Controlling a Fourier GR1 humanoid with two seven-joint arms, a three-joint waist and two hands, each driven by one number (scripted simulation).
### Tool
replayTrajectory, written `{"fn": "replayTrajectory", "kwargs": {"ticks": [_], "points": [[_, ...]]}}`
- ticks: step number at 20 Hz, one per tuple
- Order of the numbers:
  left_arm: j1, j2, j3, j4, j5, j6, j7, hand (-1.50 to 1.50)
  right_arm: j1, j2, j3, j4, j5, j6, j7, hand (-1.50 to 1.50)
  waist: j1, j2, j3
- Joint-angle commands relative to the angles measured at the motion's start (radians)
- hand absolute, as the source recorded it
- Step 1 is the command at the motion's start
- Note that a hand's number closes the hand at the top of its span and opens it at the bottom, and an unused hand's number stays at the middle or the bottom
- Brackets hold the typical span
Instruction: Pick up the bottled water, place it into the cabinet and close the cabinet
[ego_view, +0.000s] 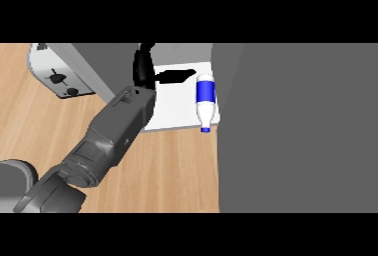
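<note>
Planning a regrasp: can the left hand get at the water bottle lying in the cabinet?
Probably yes. The left hand is beside the bottle over the white shelf, thumb towards it, nothing between them. The grey panel stands on the bottle's other side.

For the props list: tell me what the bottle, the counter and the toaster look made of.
Bottle: probably plastic, with a smooth white body, a blue band and a blue cap.
Counter: wood, pale brown with fine grain lines, matt.
Toaster: light grey shell with dark knobs. It looks like metal, though plastic is possible.
</note>
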Motion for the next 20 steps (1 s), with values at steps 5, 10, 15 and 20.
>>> {"fn": "replayTrajectory", "kwargs": {"ticks": [5,10,15,20], "points": [[-0.037,-0.021,0.074,-0.084,0.055,-0.167,-0.095,-1.5,0.046,-0.023,-0.019,-0.078,-0.087,0.016,0.034,-1.5,0.025,-0.013,0.001],[0.008,-0.055,0.084,-0.116,0.053,-0.214,-0.151,-1.5,-0.006,0.01,-0.01,-0.03,-0.074,-0.017,0.047,-1.5,0.066,-0.026,0.002],[0.069,-0.056,0.061,-0.18,0.07,-0.213,-0.116,-1.5,0.049,0.033,0.045,-0.113,-0.031,-0.016,0.078,-1.5,0.07,-0.035,0.002],[0.162,-0.056,-0.002,-0.307,0.098,-0.22,-0.114,-1.5,0.099,0.025,0.055,-0.179,-0.069,-0.017,0.116,-1.5,0.071,-0.04,0.001]]}}
